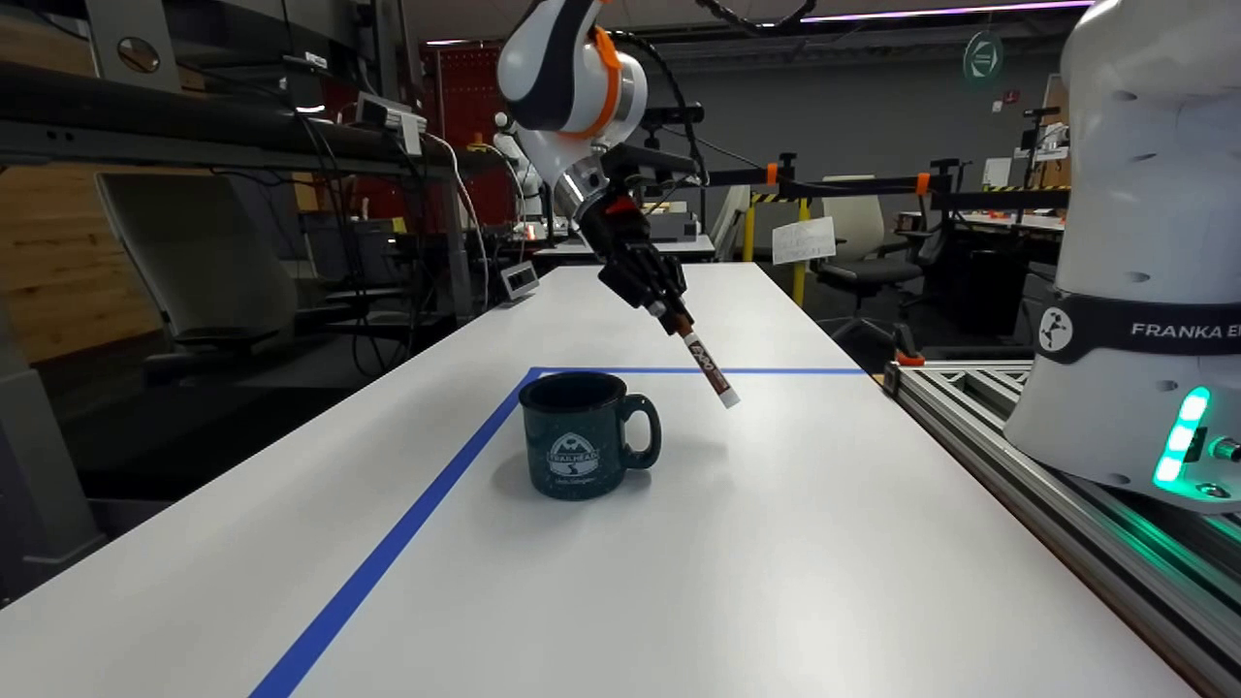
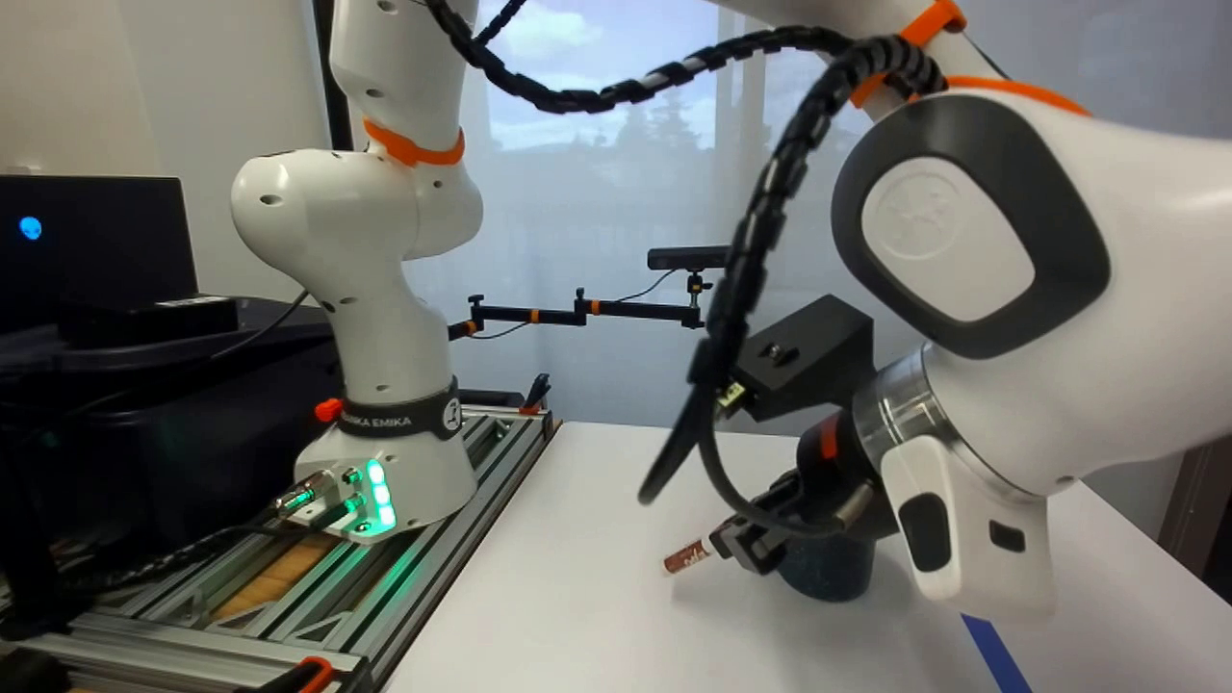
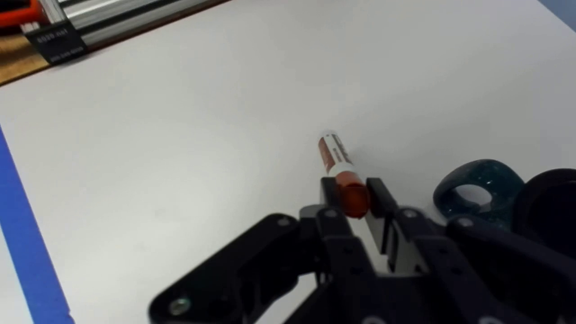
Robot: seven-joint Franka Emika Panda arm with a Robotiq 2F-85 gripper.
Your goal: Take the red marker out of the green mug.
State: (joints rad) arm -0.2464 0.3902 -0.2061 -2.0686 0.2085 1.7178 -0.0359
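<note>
Closest of all in the wrist view, here's the black Robotiq gripper (image 3: 354,193), fingers (image 3: 330,191) pinching the red Expo marker (image 3: 335,155) by its cap (image 3: 348,179), far end slanting away. And the marker's out of the green mug (image 1: 572,422), hanging tilted over the white tabletop (image 1: 776,582), while the mug stands upright just beside the blue tape (image 1: 396,543) that turns a corner behind it. Out in the room, in an exterior view, a grey office chair (image 1: 199,252) sits beyond the tabletop's edge, a paler chair (image 1: 855,218) farther back near yellow posts (image 1: 800,281), dark grey wall (image 1: 824,126) behind. In both exterior views the light strip (image 1: 1181,436) on the Franka base (image 1: 1115,407) glows green above the aluminium rails (image 1: 979,427). The mug's white Trailhead emblem (image 1: 574,456) faces us squarely in an exterior view, yet the gripper hides all but the mug's lower side (image 2: 833,573) in an exterior view that throws in a black laptop (image 2: 106,255) with a lit blue alien head (image 2: 30,228) and a window (image 2: 587,67) full of clouds and treetops. Wrist view alone, there's a black tag (image 3: 56,42) by the rails, lettering blurred.
</note>
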